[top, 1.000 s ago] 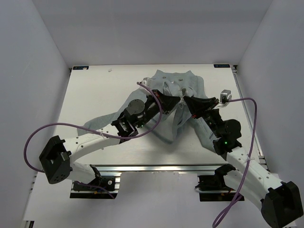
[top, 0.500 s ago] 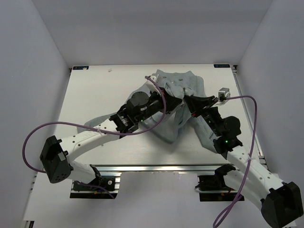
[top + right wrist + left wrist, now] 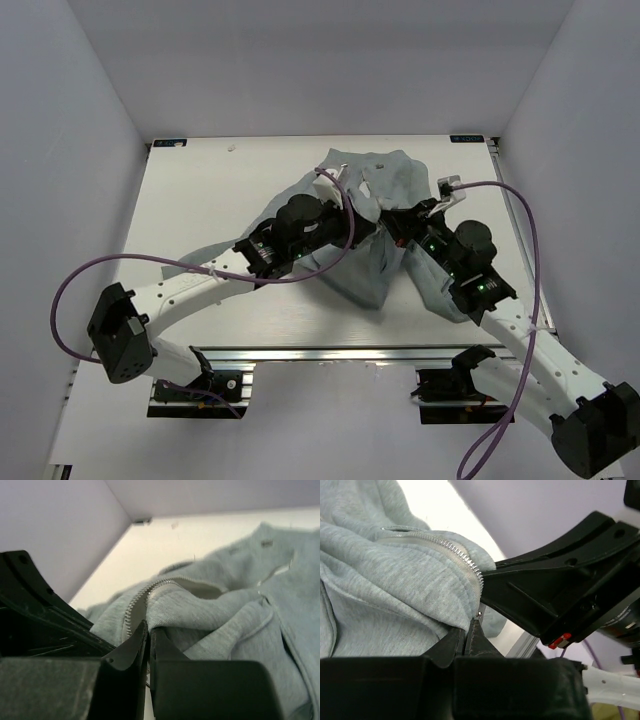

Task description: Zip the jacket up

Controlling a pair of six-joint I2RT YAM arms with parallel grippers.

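Two arms converge over the middle of the tabletop (image 3: 195, 190) in the overhead view, and we see the jacket (image 3: 388, 178) bunched between them, toward the far side. Part of its front is drawn up where the left end effector (image 3: 368, 224) and the right end effector (image 3: 398, 222) come nearly tip to tip. One sleeve trails off to the left across the tabletop beneath the left arm. From this height we cannot judge either grip.

From the left wrist, we see the left end effector (image 3: 472, 630) with its two fingers pressed together, pinching the lower edge of the grey fabric just beneath the zipper teeth (image 3: 462, 557). A tiny metal bead sits right at the pinch. The right end effector (image 3: 492, 581) reaches in from the right, its dark tips touching the same fold beside the teeth.

From the right wrist, we see the right end effector (image 3: 148, 635) with its fingers drawn together to a thin slit, clamped on the jacket (image 3: 240, 615) edge directly below the curving line of zipper teeth (image 3: 131, 611). The left end effector fills the left of this view as a dark mass. The collar lies beyond, toward the far wall.
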